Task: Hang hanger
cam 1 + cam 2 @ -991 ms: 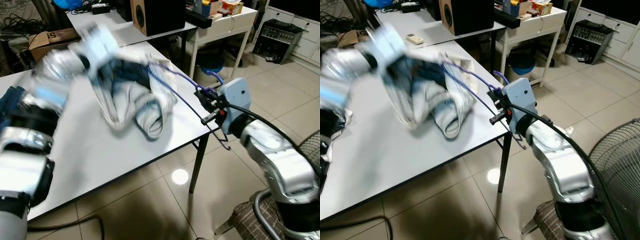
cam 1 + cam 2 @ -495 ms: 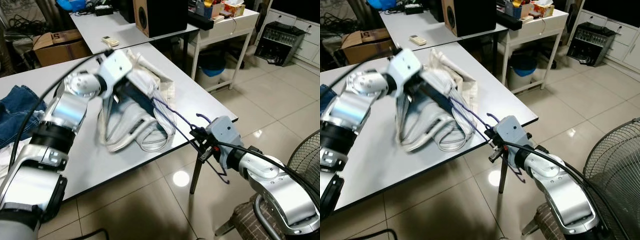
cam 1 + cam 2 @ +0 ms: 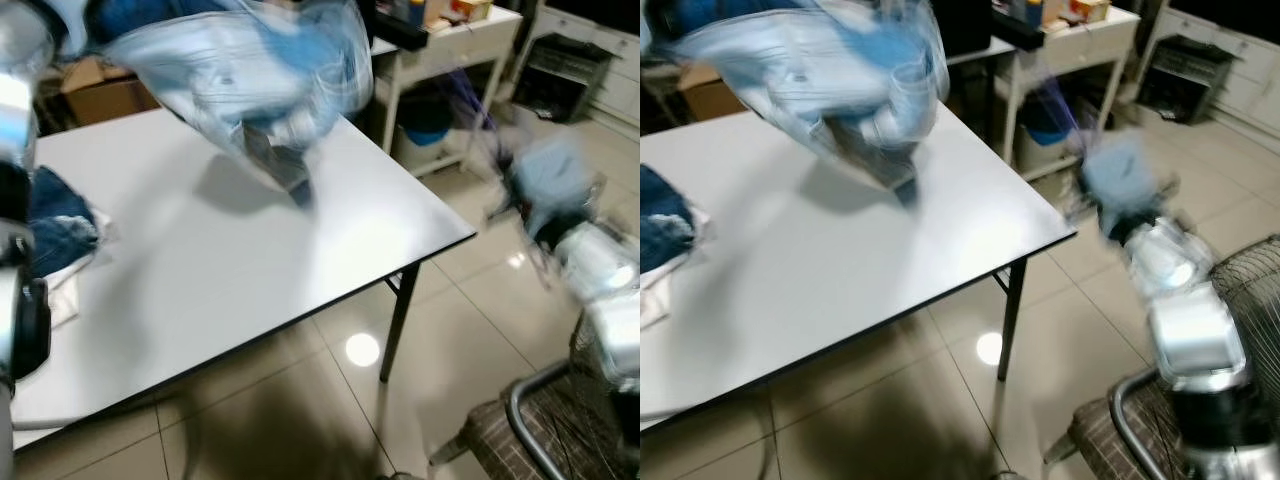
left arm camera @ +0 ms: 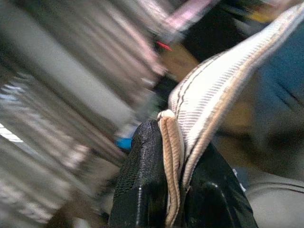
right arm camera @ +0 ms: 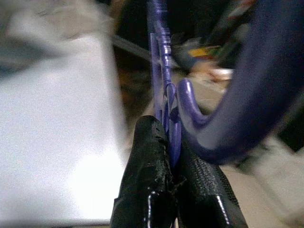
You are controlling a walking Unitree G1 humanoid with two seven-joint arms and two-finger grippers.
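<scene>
Left tool (image 4: pixel 175 190) has lifted garment (image 3: pixel 230 70) off table (image 3: pixel 250 250).

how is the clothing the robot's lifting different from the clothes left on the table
The lifted garment is pale striped fabric with blue, raised above the white table and blurred by motion; the left gripper pinches its edge. The clothes pile is dark blue denim over white cloth, lying on the table near its left edge. Both are crumpled.

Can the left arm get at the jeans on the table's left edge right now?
Probably not: the left pincer is shut on the striped garment, lifted above the table. The jeans themselves lie uncovered.
</scene>
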